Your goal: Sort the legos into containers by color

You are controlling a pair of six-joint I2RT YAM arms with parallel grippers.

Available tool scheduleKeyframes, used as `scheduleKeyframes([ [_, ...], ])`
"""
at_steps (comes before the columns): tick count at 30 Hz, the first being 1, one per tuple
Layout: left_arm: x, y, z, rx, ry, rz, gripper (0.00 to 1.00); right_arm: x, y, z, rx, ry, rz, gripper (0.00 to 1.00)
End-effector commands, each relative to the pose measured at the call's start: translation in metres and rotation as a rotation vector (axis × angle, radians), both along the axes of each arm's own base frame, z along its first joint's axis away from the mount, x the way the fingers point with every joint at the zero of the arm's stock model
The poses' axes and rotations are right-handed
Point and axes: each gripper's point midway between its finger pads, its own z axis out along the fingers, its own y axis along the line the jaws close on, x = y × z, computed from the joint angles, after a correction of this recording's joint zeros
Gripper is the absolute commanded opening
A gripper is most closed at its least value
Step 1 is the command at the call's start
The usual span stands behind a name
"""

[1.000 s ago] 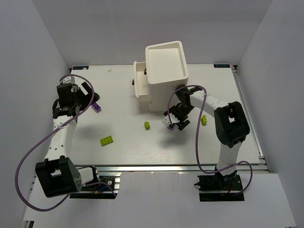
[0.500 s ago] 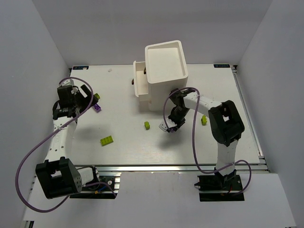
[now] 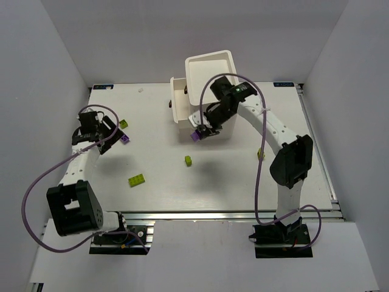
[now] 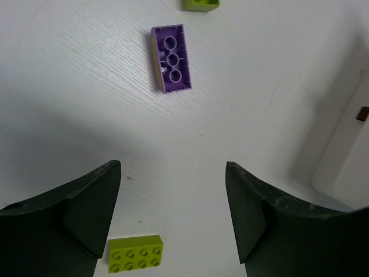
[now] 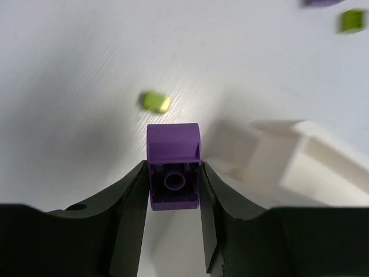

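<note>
- Mid-frame, the right gripper [image 3: 200,132] clamps one purple brick [image 3: 195,137]; the open drawer [image 3: 179,113] lies just upper left.
- The left gripper [image 4: 173,214], jaws apart, faces a loose purple brick [image 4: 170,58] lying lengthwise ahead.

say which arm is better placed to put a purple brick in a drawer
Right. The right gripper is shut on a purple brick near the open drawer. The left gripper is open, empty, far from the cabinet.
</note>
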Motion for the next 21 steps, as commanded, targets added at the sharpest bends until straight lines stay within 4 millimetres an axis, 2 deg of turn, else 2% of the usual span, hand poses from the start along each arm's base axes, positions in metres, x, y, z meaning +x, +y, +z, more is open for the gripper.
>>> scheduleKeyframes([
  [1, 0.016, 0.017, 0.002, 0.012, 0.007, 0.072, 0.82, -0.028, 0.035, 0.066, 0.159, 0.211, -0.086, 0.01],
  [2, 0.019, 0.018, -0.001, 0.012, 0.015, 0.073, 0.82, -0.034, 0.043, 0.076, 0.171, 0.273, -0.128, 0.01],
  [3, 0.024, 0.018, -0.002, 0.009, 0.017, 0.075, 0.82, -0.028, 0.053, 0.088, 0.217, 0.255, -0.139, 0.02],
  [4, 0.03, 0.02, 0.001, 0.011, 0.013, 0.077, 0.81, -0.029, 0.06, 0.099, 0.239, 0.264, -0.146, 0.02],
  [5, 0.034, 0.021, -0.005, 0.009, 0.028, 0.076, 0.81, -0.032, 0.065, 0.105, 0.255, 0.274, -0.142, 0.02],
  [7, 0.039, 0.02, -0.005, 0.002, 0.022, 0.071, 0.81, -0.025, 0.081, 0.123, 0.306, 0.275, -0.186, 0.01],
  [8, 0.04, 0.019, -0.006, -0.006, 0.018, 0.069, 0.81, -0.022, 0.085, 0.131, 0.304, 0.35, -0.283, 0.0],
  [9, 0.04, 0.019, -0.006, -0.008, 0.016, 0.069, 0.81, -0.013, 0.092, 0.14, 0.33, 0.353, -0.341, 0.0],
  [10, 0.039, 0.019, -0.007, -0.007, 0.016, 0.07, 0.8, 0.008, 0.11, 0.165, 0.444, 0.281, -0.388, 0.0],
  [11, 0.036, 0.019, -0.011, -0.007, 0.024, 0.073, 0.8, 0.037, 0.115, 0.168, 0.472, 0.223, -0.552, 0.0],
  [13, 0.034, 0.019, -0.013, -0.002, 0.026, 0.079, 0.81, 0.064, 0.125, 0.181, 0.559, 0.173, -0.689, 0.0],
  [14, 0.032, 0.02, -0.016, 0.0, 0.033, 0.08, 0.81, 0.09, 0.127, 0.182, 0.615, 0.081, -0.776, 0.0],
  [16, 0.031, 0.019, -0.019, 0.0, 0.041, 0.079, 0.81, 0.107, 0.131, 0.179, 0.646, -0.005, -0.829, 0.0],
  [17, 0.03, 0.02, -0.019, 0.003, 0.04, 0.077, 0.81, 0.119, 0.132, 0.167, 0.634, -0.038, -0.874, 0.0],
  [19, 0.03, 0.019, -0.02, 0.003, 0.041, 0.073, 0.81, 0.133, 0.13, 0.155, 0.606, -0.081, -0.915, 0.0],
  [20, 0.029, 0.019, -0.02, 0.006, 0.04, 0.072, 0.81, 0.144, 0.127, 0.138, 0.575, -0.102, -0.956, 0.0],
  [21, 0.03, 0.02, -0.02, 0.008, 0.037, 0.071, 0.81, 0.152, 0.123, 0.135, 0.568, -0.122, -0.973, 0.0],
])
